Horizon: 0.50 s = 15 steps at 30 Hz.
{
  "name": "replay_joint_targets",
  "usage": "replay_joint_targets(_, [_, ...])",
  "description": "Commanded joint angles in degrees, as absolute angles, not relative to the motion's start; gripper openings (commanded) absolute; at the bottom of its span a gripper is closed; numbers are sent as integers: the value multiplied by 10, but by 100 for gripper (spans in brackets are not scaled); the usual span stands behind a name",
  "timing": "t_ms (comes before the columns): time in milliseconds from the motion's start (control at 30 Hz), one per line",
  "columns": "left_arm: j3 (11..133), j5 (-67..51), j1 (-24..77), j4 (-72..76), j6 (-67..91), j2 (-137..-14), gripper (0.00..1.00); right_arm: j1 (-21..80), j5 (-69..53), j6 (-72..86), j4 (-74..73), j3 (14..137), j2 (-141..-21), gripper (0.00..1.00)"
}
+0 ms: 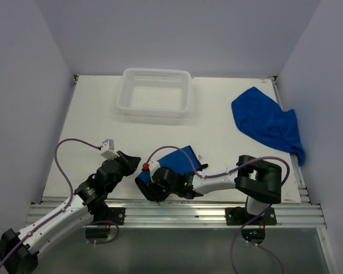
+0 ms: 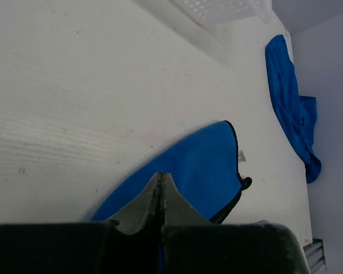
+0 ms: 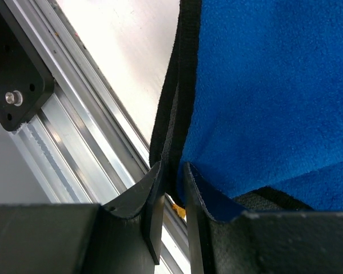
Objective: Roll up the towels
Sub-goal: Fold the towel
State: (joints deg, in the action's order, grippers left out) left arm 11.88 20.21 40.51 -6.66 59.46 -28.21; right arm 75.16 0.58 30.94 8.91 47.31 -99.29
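So, looks like roll one's starting: right jaws pinch the black hem of the center-bottom towel [image 1: 182, 156], left jaws shut above it, grip unclear. Next: fold hem over evenly.

- Left hand [image 2: 162, 177]: fingers pressed together, tips above a towel's near edge.
- Near towel [image 2: 200, 165]: royal blue, dark-edged, flat on the white table [image 2: 74, 85], with a small tag at one corner.
- Far towel [image 2: 288, 97]: blue, crumpled, well apart at right.
- Basket [image 2: 228, 8]: white, perforated, at the top edge.
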Motion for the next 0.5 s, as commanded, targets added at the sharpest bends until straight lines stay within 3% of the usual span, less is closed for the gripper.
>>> replay_joint_targets(0, [88,126,403,41,615,-289,0,754,32,318,67,447,-994,24])
replay_joint_targets(300, [28,55,406,96,637,-289,0,754,39,330,78,439,-994,24])
replay_joint_targets(467, [4,72,435,91,659,-273,0,752,48,336,76,441,-1000,24])
